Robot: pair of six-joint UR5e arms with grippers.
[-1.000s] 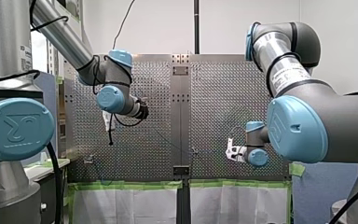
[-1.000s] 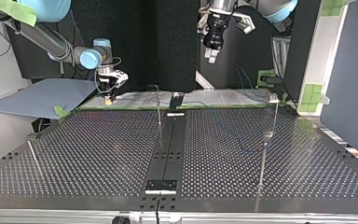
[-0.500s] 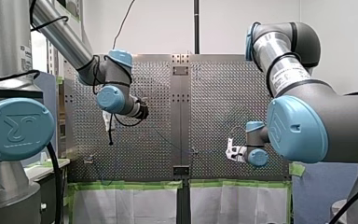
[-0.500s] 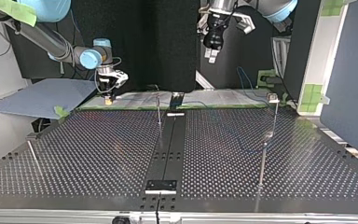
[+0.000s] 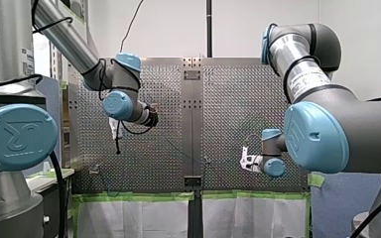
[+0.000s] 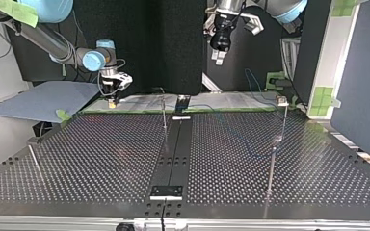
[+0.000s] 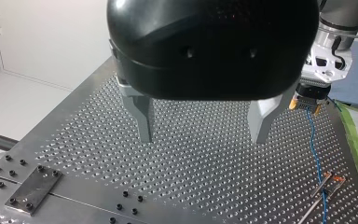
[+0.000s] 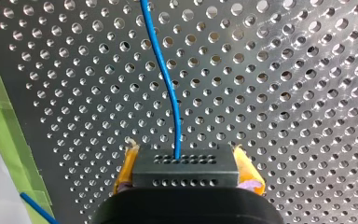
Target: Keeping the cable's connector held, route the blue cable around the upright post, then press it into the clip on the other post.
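In the right wrist view my right gripper (image 8: pixel 185 159) is shut on the black connector (image 8: pixel 185 171), with yellow pads (image 8: pixel 127 169) on both sides of it. The blue cable (image 8: pixel 167 79) leaves the connector and runs ahead over the perforated plate. In the left wrist view my left gripper (image 7: pixel 203 136) is open, its metal fingers (image 7: pixel 141 116) wide apart with nothing between them, high above the table. Beyond it my right gripper (image 7: pixel 313 93) holds the connector, and the cable (image 7: pixel 315 140) runs on to a post's head (image 7: pixel 328 183). A thin upright post (image 6: pixel 164 113) stands mid-table.
A post with a clip head (image 6: pixel 282 102) and another tall post (image 6: pixel 271 163) stand at the top view's right. A short rod (image 6: pixel 33 159) stands at its left. A dark centre strip (image 6: pixel 176 144) crosses the perforated table (image 6: pixel 101 159). Green tape (image 5: pixel 139 197) lines one edge.
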